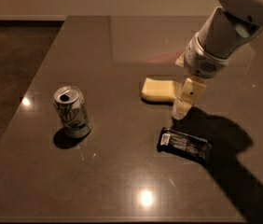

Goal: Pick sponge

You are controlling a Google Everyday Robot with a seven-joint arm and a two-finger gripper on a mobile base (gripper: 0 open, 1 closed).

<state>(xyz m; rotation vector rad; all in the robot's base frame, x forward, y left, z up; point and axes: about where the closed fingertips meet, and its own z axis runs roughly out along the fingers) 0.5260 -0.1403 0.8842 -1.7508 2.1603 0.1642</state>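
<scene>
My gripper (182, 107) hangs low over the bench (99, 45), at the right end of the sponge (157, 89), and from this view it overlaps that end. It is spread wide and not closed on anything. I cannot tell whether it touches the sponge or merely stands in front of it.

The sponge lies flat on the bench, near the middle, with its long side running left to right. No part of it is raised, so I judge the pick not yet done. As I read it, the approach is nearly complete: I am at the sponge's end rather than squarely over it. What is left is to settle around the block, close on it, and raise it clear.

2 other things share the bench. The can (72, 111) stands upright, well apart to the left. The black candy-bar wrapper (184, 145) lies near, just in front of my gripper and apart from the sponge. I judge it close enough to nudge if I drift forward.
</scene>
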